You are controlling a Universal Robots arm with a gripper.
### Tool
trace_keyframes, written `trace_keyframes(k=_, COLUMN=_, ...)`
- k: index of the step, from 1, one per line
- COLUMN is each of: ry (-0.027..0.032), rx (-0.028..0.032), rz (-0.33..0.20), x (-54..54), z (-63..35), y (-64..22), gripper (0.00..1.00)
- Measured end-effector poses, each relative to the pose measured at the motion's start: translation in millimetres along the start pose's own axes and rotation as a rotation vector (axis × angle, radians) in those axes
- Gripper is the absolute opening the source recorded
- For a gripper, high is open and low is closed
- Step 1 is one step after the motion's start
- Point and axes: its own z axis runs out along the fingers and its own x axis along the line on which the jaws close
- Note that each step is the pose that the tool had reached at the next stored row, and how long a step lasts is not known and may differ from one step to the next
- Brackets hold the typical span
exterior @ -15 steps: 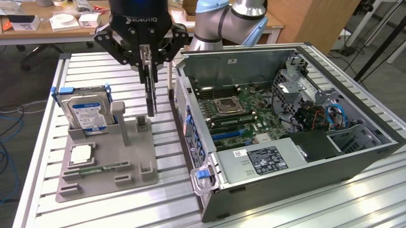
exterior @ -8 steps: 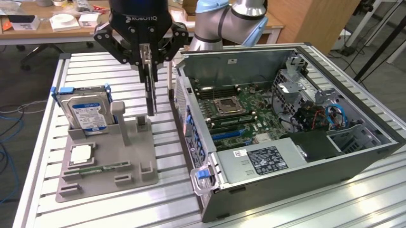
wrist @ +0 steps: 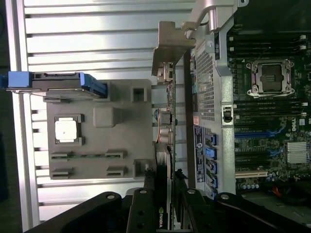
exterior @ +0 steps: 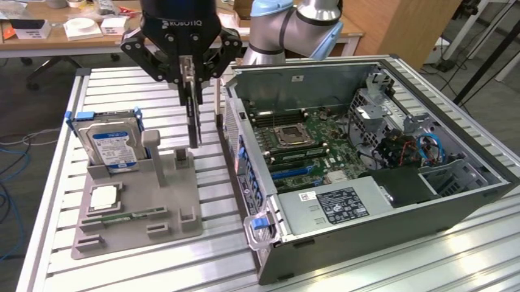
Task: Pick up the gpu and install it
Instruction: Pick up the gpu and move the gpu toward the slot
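Closest to me is the open computer case (exterior: 390, 237), lying on its side on the slatted desk (exterior: 122, 85) with its motherboard (exterior: 325, 140) facing up. Beside it, toward the exterior view's left, sits a grey fixture tray (exterior: 130, 237) carrying a hard drive (exterior: 114, 146), a processor chip (exterior: 104, 198) and a RAM stick (exterior: 134, 214). The gpu (exterior: 193, 115) hangs edge-on and upright from the gripper (exterior: 192, 73), between the tray and the case wall. Its lower end is fully clear of the tray's slotted post, though I cannot tell by how much. The fingers (wrist: 181, 187) are clamped on the card's top edge, and in the wrist view the gpu (wrist: 167, 121) runs away from the gripper (wrist: 164, 189) to its silvery bracket (wrist: 171, 48). My worry is that so much card hangs below such a narrow pinch. Any snag could twist or drag it in the grip, and the bracket sits very near the case wall, where it could catch. The arm reaches in from behind the case, with the wrist pointing straight down and the gripper vertical above the tray.
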Motion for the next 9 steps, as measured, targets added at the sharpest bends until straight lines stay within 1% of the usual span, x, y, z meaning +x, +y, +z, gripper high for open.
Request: trace_keyframes(k=9, ry=0.0, rx=-0.0001, rz=0.0, x=-3.8, z=0.1, y=0.3, gripper=0.26)
